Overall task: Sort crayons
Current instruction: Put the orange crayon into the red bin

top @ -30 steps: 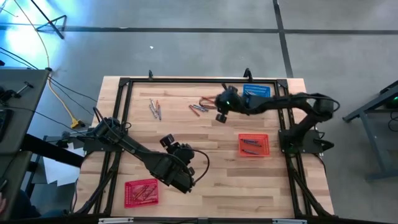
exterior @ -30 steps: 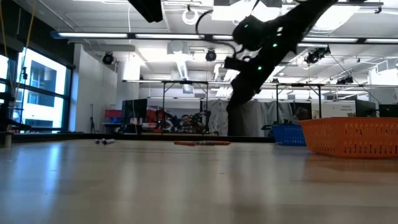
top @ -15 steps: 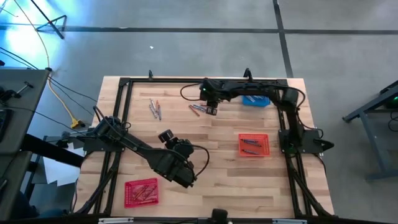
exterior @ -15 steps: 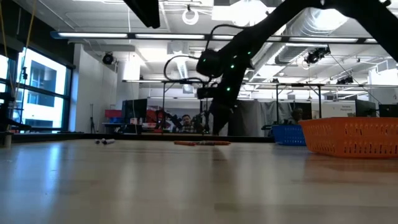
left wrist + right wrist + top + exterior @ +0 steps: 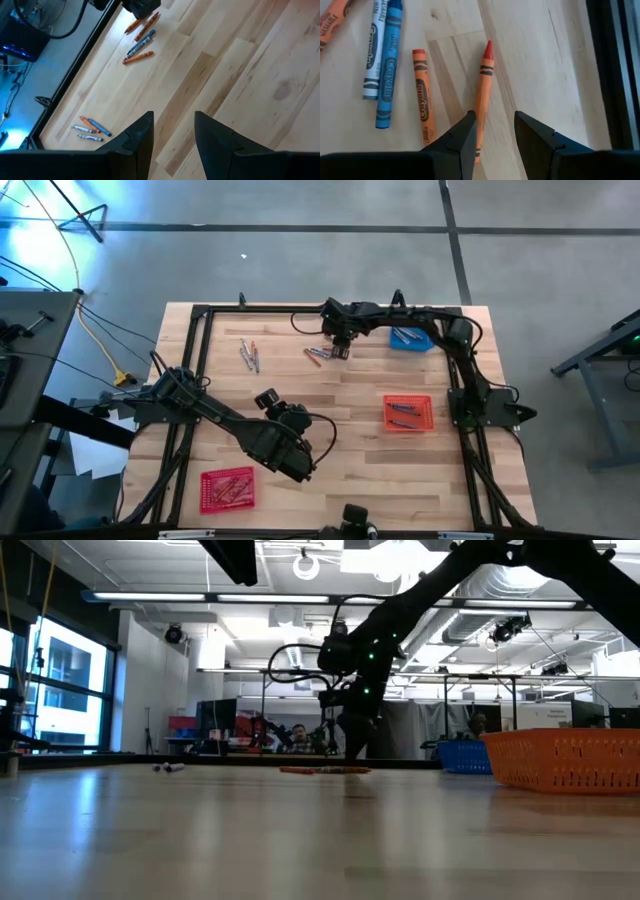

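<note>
Now the right gripper [image 5: 340, 350] is seen poised low over a cluster of loose crayons [image 5: 318, 355] near the middle of the table's far edge, and its jaws are parted, with nothing held between them. Through the right wrist view an orange crayon [image 5: 483, 95] is lined up with the gap between the fingers [image 5: 462, 145], a second orange one [image 5: 422, 107] lies just beside it, and a blue crayon [image 5: 387, 70] is found further over.

Part of the sorting looks to be done already: crayons are lying in the orange basket [image 5: 408, 413] toward the right edge, more in the blue basket [image 5: 412, 335] at the far right corner, and a good many in the red basket [image 5: 228, 488] near the front left corner. Still to be dealt with, by the look of it, are this cluster and a second small group of crayons [image 5: 249, 355] further toward the far left corner.

The left gripper [image 5: 268, 402] is held above bare wood in the middle of the table [image 5: 340, 480], jaws apart and empty, well clear of the right arm's work. Black frame rails [image 5: 300, 309] run close behind the cluster, but there is bare wood between the orange crayon at the fingers and the next one, so a clean single pick looks possible.
</note>
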Motion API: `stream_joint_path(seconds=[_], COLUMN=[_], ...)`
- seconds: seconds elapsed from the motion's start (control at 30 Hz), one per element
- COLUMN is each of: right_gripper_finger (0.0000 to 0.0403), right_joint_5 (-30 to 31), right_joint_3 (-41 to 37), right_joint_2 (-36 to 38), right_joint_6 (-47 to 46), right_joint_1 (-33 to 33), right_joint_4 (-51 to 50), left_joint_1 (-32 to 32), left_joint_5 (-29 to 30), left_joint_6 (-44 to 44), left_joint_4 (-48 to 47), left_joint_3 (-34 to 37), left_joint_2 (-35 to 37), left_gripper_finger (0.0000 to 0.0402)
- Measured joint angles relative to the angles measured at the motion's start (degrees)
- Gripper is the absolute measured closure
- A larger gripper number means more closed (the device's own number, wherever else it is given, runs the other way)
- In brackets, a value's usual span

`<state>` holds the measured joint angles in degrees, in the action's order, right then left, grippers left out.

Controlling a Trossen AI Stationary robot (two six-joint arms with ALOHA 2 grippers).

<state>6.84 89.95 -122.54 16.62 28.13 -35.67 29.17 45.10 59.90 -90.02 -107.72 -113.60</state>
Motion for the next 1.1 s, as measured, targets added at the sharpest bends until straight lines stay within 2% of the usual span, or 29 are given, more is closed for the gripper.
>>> stream_joint_path(seconds=[0.13,0.87,0.97,1.1], right_gripper_finger=[0.0279,0.0283,0.0303,0.0360], right_joint_5=[-3.8,-5.9,-7.2,-8.0], right_joint_3=[0.0,0.1,0.1,0.1], right_joint_2=[0.0,-2.2,-2.2,-2.3], right_joint_6=[-1.1,-0.5,-0.5,-0.7], right_joint_1=[0.8,1.2,1.2,1.2], right_joint_4=[-0.4,-0.4,-0.5,-1.1], left_joint_1=[0.0,0.0,0.0,0.0], left_joint_5=[0.0,0.3,0.3,0.3], left_joint_6=[0.0,-0.1,-0.1,-0.1], left_joint_4=[0.0,0.1,0.1,0.1], left_joint_3=[0.0,0.0,0.0,0.0], left_joint_2=[0.0,0.0,0.0,0.0], left_gripper_finger=[0.0273,0.0273,0.0273,0.0273])
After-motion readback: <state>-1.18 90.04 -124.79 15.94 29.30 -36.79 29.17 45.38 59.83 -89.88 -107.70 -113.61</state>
